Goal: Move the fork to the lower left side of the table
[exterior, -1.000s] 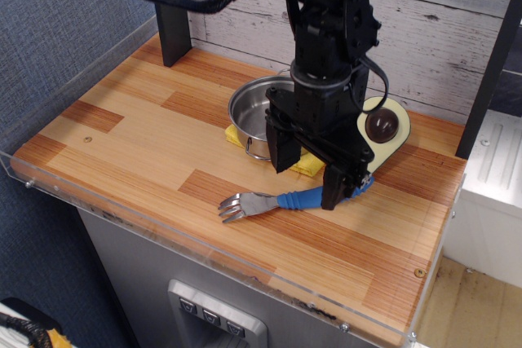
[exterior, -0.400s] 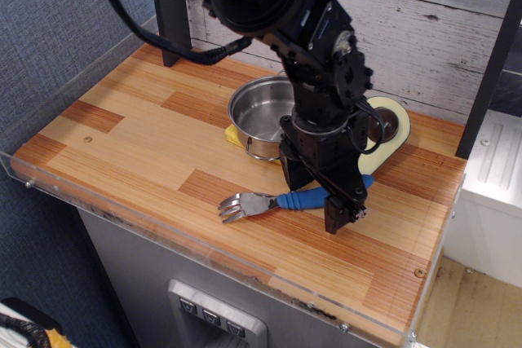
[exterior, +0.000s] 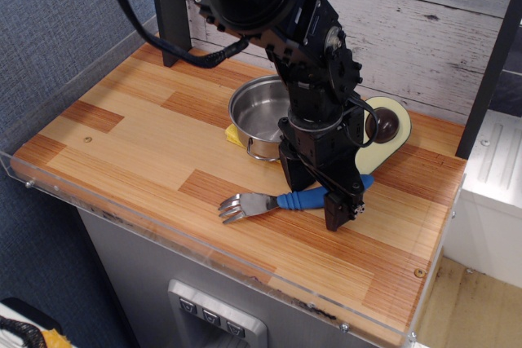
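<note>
**Blue-handled fork bracketed for grasping**

Blue ribbed handle and silver tines identify the fork (exterior: 281, 200), lying flat on the table (exterior: 130, 140) near the front edge, tines toward the left. The gripper (exterior: 316, 196) is lowered over the handle with its jaws spread wide, one finger behind the handle and one in front; neither visibly presses it. A steel pot (exterior: 259, 116) on a yellow cloth (exterior: 233, 135) stands just behind. Judged step: closing on the handle. Good practice is to centre the handle between the fingers, descend until the tips are near the wood, close firmly, then lift clear before carrying the fork toward the lower left region, away from the acrylic rim (exterior: 163, 230).
</note>
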You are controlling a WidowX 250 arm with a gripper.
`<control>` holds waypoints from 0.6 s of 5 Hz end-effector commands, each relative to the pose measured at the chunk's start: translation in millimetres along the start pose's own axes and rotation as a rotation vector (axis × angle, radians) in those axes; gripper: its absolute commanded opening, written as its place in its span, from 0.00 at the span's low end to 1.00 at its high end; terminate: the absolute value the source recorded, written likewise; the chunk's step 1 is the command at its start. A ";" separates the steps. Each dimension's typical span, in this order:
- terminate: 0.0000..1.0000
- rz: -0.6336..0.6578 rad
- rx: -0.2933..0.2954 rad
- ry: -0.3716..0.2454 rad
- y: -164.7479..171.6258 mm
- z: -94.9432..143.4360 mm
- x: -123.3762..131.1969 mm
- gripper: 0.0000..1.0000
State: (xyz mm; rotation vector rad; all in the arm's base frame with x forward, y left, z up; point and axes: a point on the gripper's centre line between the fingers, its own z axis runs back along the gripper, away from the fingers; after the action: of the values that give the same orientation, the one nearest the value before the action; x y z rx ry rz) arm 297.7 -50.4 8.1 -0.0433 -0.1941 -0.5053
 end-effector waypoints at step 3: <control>0.00 -0.186 0.012 -0.059 -21.4 25.3 29.2 0.00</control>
State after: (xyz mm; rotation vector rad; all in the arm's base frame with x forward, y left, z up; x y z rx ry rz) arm 298.9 -78.7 20.5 -0.0390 -0.1865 -0.6888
